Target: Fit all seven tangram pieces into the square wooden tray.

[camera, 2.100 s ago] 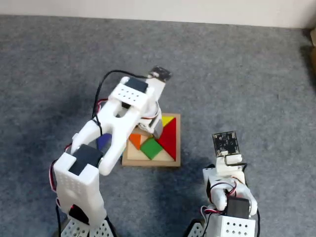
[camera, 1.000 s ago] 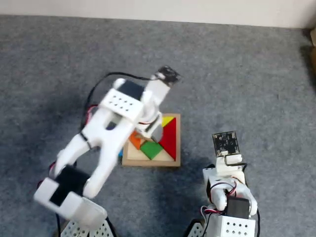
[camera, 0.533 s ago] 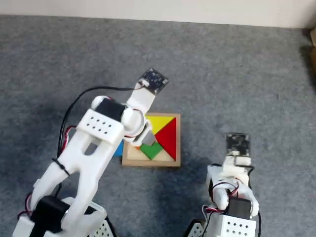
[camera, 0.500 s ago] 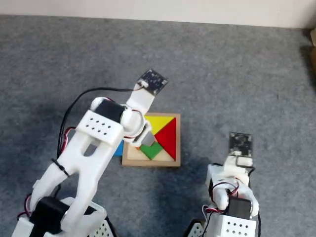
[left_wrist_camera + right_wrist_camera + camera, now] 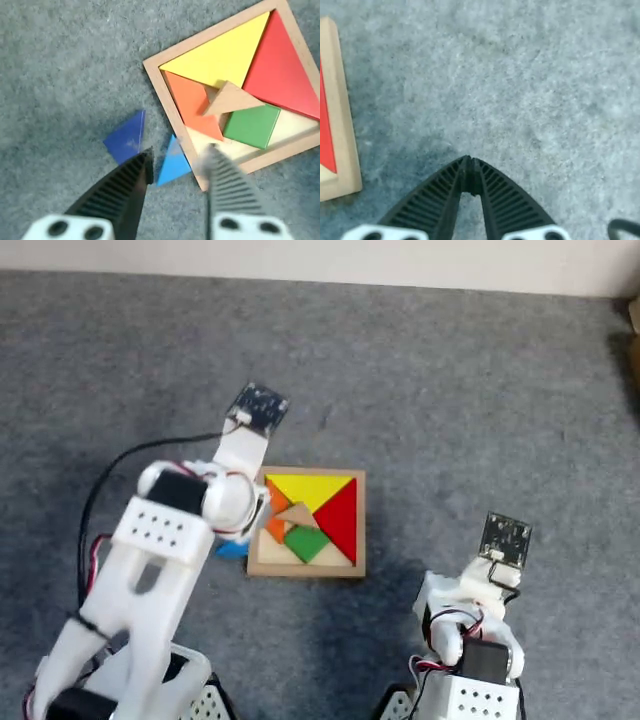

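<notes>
Count of pieces: seven, five in the tray (image 5: 210, 37) and two outside it on the carpet (image 5: 520, 75).

In the tray:
- 1 yellow triangle (image 5: 220, 57), large, along one rim
- 1 red triangle (image 5: 280, 65), large, touching the yellow one
- 1 orange parallelogram (image 5: 192, 105), smaller, by the corner nearest the loose pieces
- 1 green square (image 5: 251, 126), just beside the orange one
- 1 tan triangle (image 5: 230, 98), lying on top of the others where orange, yellow and green meet, not seated flat

Bare tray floor showed next to the green square.

Outside:
- 1 light blue triangle (image 5: 172, 162), touching the tray's outer rim
- 1 dark blue piece (image 5: 126, 140), just beside it, apart from the tray

My left gripper (image 5: 178, 157) hung over the light blue triangle with its fingers spread, holding nothing. One finger sat by the dark blue piece, the other over the tray rim.

My right gripper (image 5: 470, 167) had its fingers pressed together, holding nothing, over bare carpet. One tray corner was off to the side.
</notes>
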